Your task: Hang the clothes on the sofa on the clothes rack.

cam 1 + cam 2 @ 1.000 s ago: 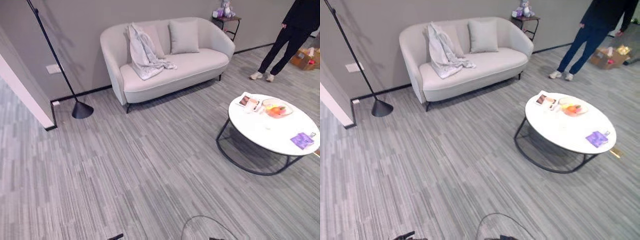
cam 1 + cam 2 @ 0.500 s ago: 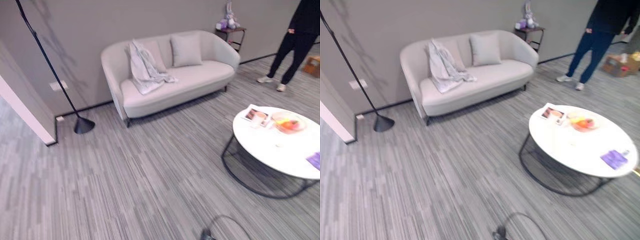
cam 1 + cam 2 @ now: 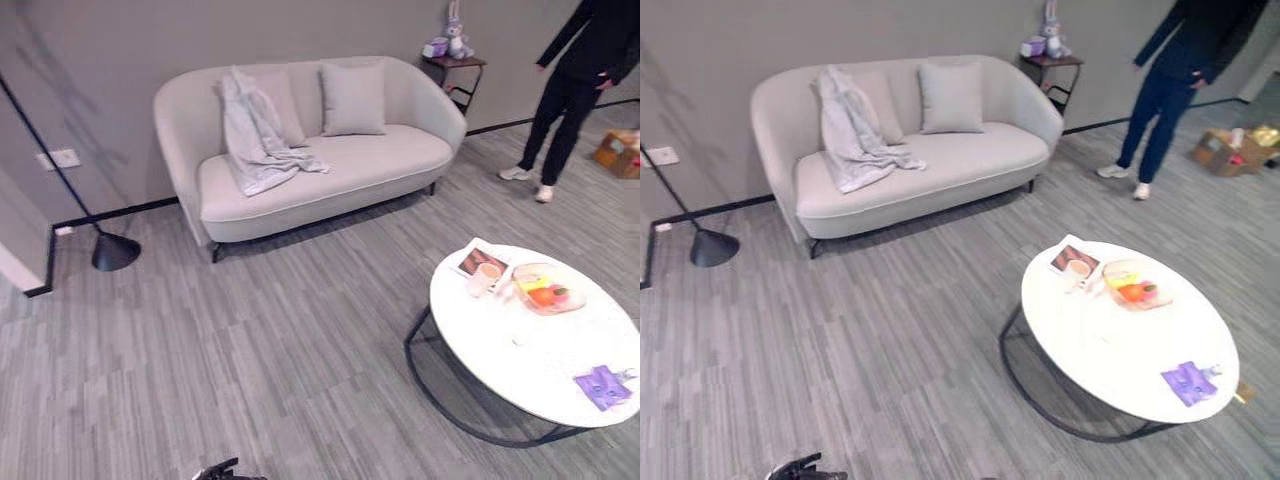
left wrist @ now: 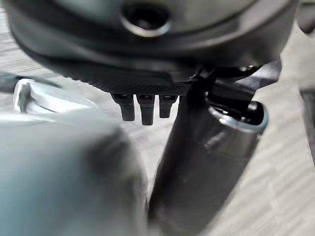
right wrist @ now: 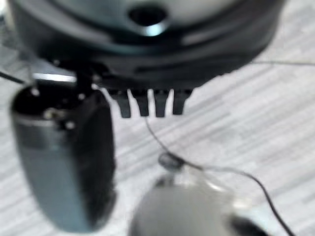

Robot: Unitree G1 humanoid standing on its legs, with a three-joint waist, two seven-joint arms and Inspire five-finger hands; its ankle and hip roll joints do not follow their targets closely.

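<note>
Living-room kind of space with a grey striped floor [image 3: 280,370] and a plain grey wall [image 3: 200,35] behind everything. Biggest thing is the pale two-seat sofa [image 3: 330,180] pushed up against that wall. The clothes [image 3: 255,135], a light grey garment, hang over the backrest at its left end and spill down onto the seat, with a square cushion [image 3: 352,98] propped just to the right. A round white coffee table [image 3: 530,345] on a black ring frame sits well apart from the sofa, nearer the camera on the right, carrying a fruit bowl [image 3: 547,292], a cup [image 3: 487,274] and a small purple item [image 3: 603,385]. A person [image 3: 575,85] in dark clothes stands at the far right. The left hand [image 4: 142,105] and right hand [image 5: 147,101] show in their wrist views, fingers straight and holding nothing.
</note>
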